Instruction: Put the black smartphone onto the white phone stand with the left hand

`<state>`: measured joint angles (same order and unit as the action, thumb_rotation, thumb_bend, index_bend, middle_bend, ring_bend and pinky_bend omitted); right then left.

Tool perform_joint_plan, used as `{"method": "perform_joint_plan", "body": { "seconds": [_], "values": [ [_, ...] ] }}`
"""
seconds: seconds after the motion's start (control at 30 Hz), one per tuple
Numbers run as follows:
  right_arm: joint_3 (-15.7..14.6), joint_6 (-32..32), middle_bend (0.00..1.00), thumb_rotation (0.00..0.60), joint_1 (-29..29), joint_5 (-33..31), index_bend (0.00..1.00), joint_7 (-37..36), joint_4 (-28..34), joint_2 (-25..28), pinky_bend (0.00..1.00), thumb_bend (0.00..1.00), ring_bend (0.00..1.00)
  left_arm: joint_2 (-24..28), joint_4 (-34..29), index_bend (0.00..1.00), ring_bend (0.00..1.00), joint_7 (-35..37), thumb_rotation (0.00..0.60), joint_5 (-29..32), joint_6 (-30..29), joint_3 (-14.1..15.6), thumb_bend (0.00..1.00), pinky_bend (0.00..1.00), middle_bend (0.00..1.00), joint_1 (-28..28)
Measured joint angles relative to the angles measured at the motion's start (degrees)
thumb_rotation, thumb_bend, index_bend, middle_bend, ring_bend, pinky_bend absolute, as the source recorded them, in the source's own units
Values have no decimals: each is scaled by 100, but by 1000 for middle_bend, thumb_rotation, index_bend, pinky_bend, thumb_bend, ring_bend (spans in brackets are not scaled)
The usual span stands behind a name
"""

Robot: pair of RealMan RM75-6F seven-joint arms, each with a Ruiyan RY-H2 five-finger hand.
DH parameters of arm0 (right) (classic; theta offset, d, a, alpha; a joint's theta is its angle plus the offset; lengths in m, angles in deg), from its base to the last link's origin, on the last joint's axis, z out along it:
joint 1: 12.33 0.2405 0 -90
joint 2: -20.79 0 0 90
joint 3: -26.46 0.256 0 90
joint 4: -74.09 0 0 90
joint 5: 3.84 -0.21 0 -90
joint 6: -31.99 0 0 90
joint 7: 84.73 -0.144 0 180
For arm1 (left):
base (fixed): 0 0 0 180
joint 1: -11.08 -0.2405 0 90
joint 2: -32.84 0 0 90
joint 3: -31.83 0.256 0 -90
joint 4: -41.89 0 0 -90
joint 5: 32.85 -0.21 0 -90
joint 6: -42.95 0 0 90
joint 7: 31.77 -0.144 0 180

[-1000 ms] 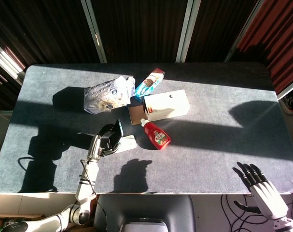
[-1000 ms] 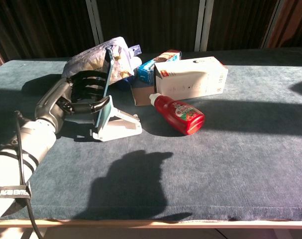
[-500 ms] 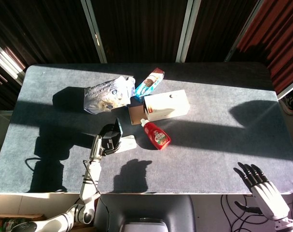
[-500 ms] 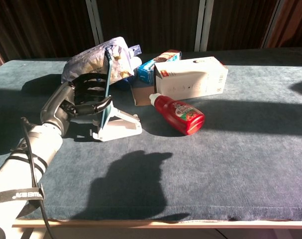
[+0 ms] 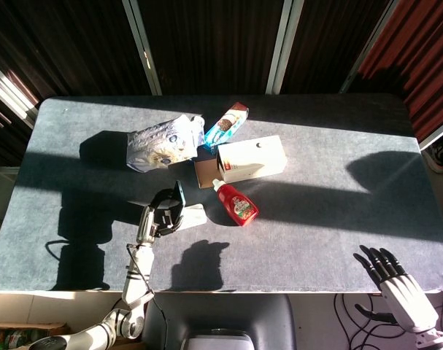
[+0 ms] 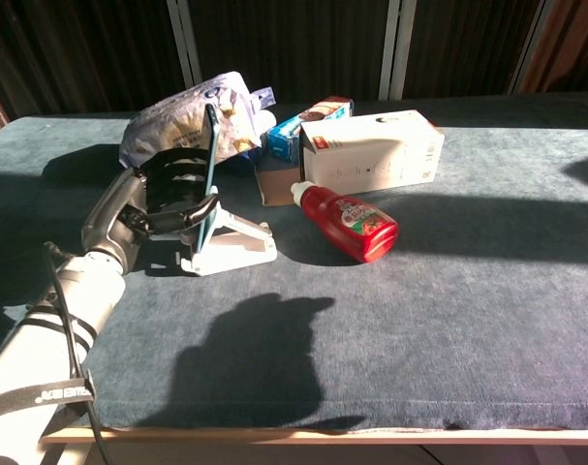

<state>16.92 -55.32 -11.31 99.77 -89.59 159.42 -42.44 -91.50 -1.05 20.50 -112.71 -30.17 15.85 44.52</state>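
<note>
Your left robot hand [image 6: 168, 194] was wrapped around the phone [image 6: 209, 170], fingers behind it and thumb across its lower front, holding it nearly upright on edge over the stand [image 6: 231, 244]. From the chest view the phone's bottom edge looked to sit at or just above the stand's cradle; whether it had actually seated in the lip could not be told from either view. Both were toward the near left part of the table [image 6: 448, 320], a short way in from the near edge.

The risks, as I judged them:

- The stand looked light and sat loose on the cloth. If you pushed the phone down or sideways, the stand could have slid or tipped rather than taking the phone.
- The phone stood steeper than the stand's backrest seemed to lean. If you let go before it lay back against the rest, it could have toppled forward onto the table.
- Your thumb crossed the front, close to the stand. Opening it wide or pulling out fast could have dragged the phone off or hooked the stand.
- The bag [image 6: 182, 116] lay just behind the hand, and the ketchup bottle [image 6: 347, 221] lay near the stand's right. A broad retreat could have knocked either.

Your right robot hand [image 5: 396, 281] hung off the near right corner, empty with fingers spread, well apart from all this.
</note>
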Motion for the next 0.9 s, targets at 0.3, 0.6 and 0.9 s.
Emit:
{"method": "perform_joint_plan", "body": {
  "seconds": [0.3, 0.6, 0.9],
  "values": [
    [-2, -2, 0, 600, -3, 4, 0, -6, -6, 2, 0, 321, 0, -185, 449, 894, 690, 305, 600, -22, 38, 36, 443, 207, 1000, 54],
    [-2, -7, 0, 600, -7, 6, 0, -9, -11, 2, 0, 321, 0, -344, 886, 894, 686, 722, 600, -50, 17, 68, 456, 203, 1000, 86],
    [-4, -16, 0, 600, -15, 13, 0, 0, -10, 0, 0, 320, 0, -457, 1151, 894, 678, 958, 600, -77, 28, 141, 456, 202, 1000, 89]
  ]
}}
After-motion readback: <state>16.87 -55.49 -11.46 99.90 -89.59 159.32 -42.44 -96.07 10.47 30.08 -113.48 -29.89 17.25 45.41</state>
